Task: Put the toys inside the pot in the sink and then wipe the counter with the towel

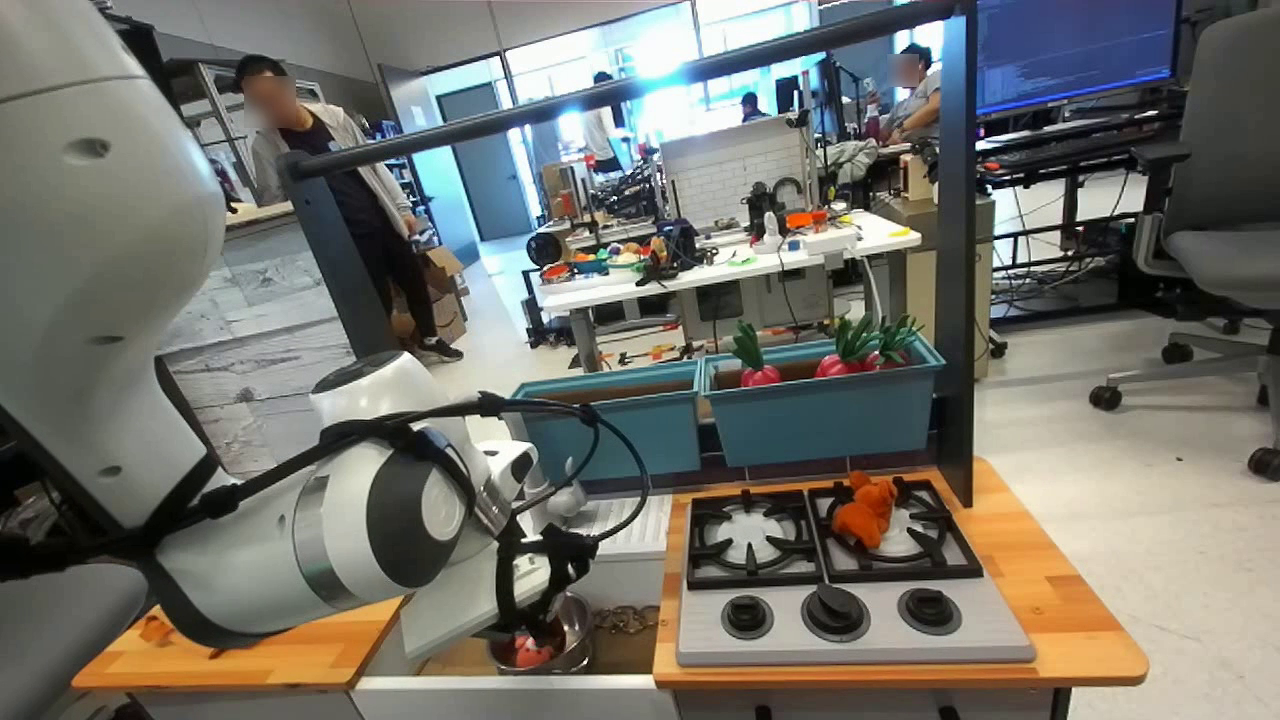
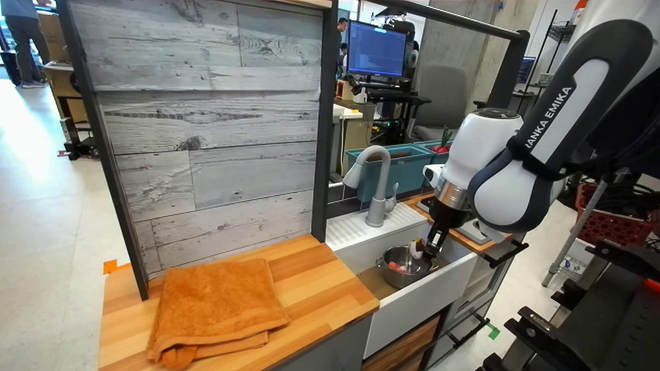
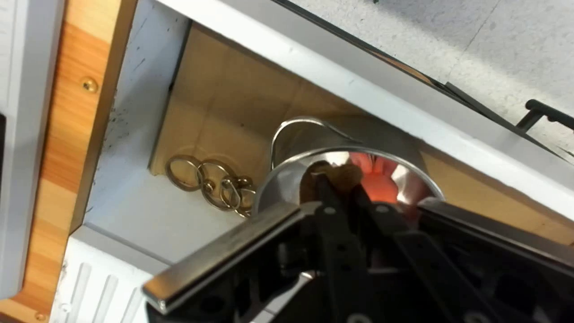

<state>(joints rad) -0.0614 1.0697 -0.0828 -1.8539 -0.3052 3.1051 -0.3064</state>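
Observation:
My gripper (image 2: 430, 252) is shut on a small brown, white and yellow toy (image 2: 415, 249), held at the pot's mouth. In the wrist view the toy (image 3: 349, 176) shows brown between the fingertips (image 3: 339, 185). The steel pot (image 2: 400, 281) stands in the white sink (image 2: 420, 304). A pink-red toy (image 3: 379, 185) lies inside the pot; it also shows in both exterior views (image 1: 532, 653) (image 2: 396, 267). An orange toy (image 1: 866, 512) lies on the stove's right burner. The folded orange towel (image 2: 219, 304) lies on the wooden counter (image 2: 335, 288).
A grey faucet (image 2: 380, 190) stands behind the sink. Metal rings (image 3: 215, 181) lie on the sink floor beside the pot. The stove (image 1: 855, 620) adjoins the sink. Blue planters (image 1: 825, 420) with red radishes hang behind. A wood-patterned panel (image 2: 221, 180) rises behind the towel.

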